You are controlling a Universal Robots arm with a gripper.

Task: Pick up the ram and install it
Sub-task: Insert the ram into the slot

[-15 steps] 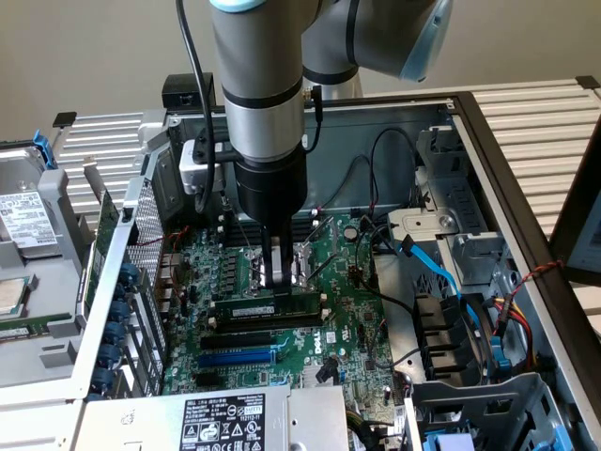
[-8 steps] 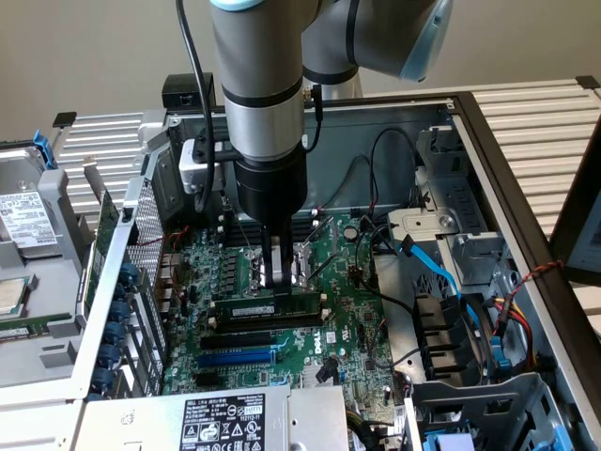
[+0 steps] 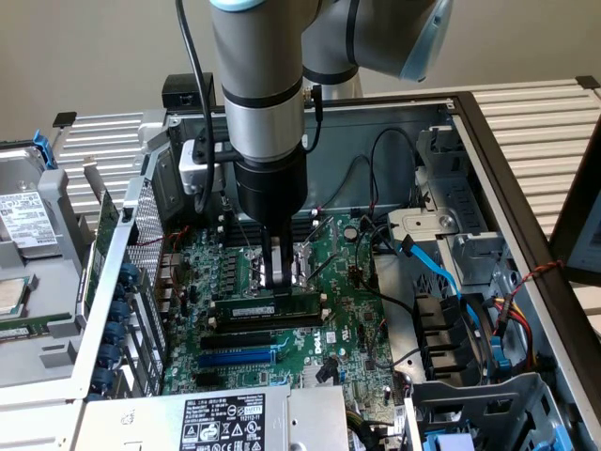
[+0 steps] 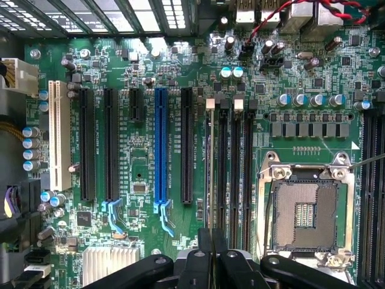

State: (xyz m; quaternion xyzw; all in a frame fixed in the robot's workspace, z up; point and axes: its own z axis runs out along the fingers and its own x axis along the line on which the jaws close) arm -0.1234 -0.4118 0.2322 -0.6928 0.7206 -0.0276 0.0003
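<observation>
In the open computer case [image 3: 394, 115], the fingers [image 3: 274, 268] pinch the top edge of the ram [image 3: 268, 306], which stands upright on the green motherboard [image 3: 352, 315].

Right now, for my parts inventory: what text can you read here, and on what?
"DELL": white print on the motherboard.
Label on the ram: too small to read.
Power supply label: too small to read.
Print beside the slots: blurred.

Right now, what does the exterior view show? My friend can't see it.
A robot arm reaches down into an open computer case, its gripper pinching the green ram upright on the motherboard. Blue and black cables crowd the exterior view's right.
</observation>
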